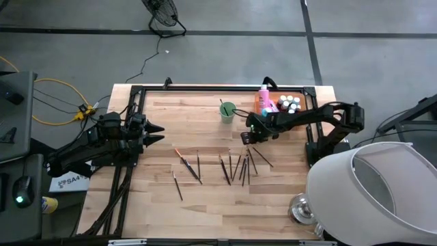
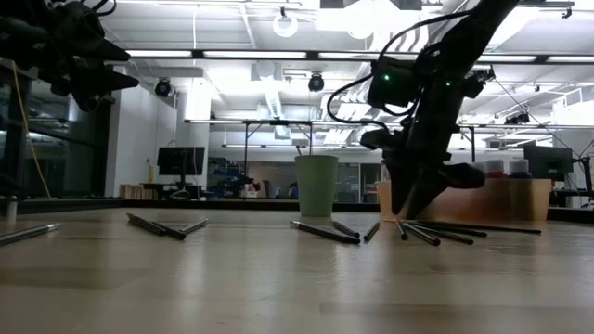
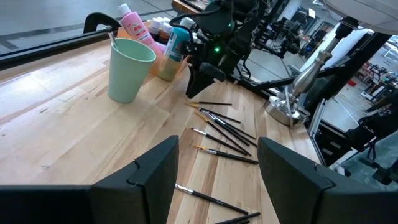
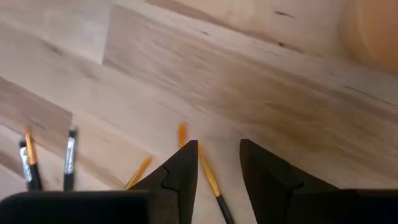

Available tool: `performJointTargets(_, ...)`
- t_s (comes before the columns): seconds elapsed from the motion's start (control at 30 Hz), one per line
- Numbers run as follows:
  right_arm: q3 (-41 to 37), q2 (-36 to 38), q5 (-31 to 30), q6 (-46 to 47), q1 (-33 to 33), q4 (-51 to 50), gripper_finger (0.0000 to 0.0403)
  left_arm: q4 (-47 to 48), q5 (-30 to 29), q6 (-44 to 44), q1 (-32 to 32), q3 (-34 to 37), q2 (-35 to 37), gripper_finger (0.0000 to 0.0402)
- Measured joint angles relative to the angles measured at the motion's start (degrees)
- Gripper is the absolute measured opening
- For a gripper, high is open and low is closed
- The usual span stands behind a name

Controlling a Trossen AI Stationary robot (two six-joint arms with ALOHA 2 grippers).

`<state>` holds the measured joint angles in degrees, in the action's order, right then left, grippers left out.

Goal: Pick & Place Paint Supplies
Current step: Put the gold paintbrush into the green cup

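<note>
Several thin dark brushes (image 1: 235, 167) lie flat and scattered on the wooden table, seen also in the left wrist view (image 3: 224, 134). The light green cup (image 1: 227, 111) holds one brush. To the right of the cup, the orange tray (image 2: 492, 199) carries a pink bottle (image 3: 132, 23), a teal bottle (image 3: 176, 43) and small capped bottles (image 1: 288, 104). My right gripper (image 4: 219, 149) is open and points steeply down just above the table at the far right end of the brushes. My left gripper (image 1: 160, 133) waits open at the table's left side, well above it. My right gripper has its fingers on either side of the tip end (image 4: 208, 171) of an orange-tipped brush. The brush lies flat on the table, close beside one finger (image 4: 183, 165). I cannot tell whether that finger touches it.
A black frame rail (image 1: 218, 87) runs along the table's far edge. A shiny metal object (image 1: 300, 208) and a big white shade (image 1: 375, 191) stand at the near right corner. Bare wood lies in front of the brushes toward the near edge.
</note>
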<state>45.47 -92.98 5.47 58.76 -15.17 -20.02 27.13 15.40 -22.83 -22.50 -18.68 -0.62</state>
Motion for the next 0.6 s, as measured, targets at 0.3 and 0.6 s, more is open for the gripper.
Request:
performJointTargets(0.3, 0.0, 0.1, 0.2, -9.3, 1.8, 0.6, 0.0112, 0.0, 0.0, 0.0, 0.0, 0.0, 0.0, 0.0214)
performJointTargets(0.6, 0.0, 0.1, -11.5, -14.5, 6.3, 0.6, 0.0112, 0.0, 0.0, 0.0, 0.0, 0.0, 0.0, 0.0214)
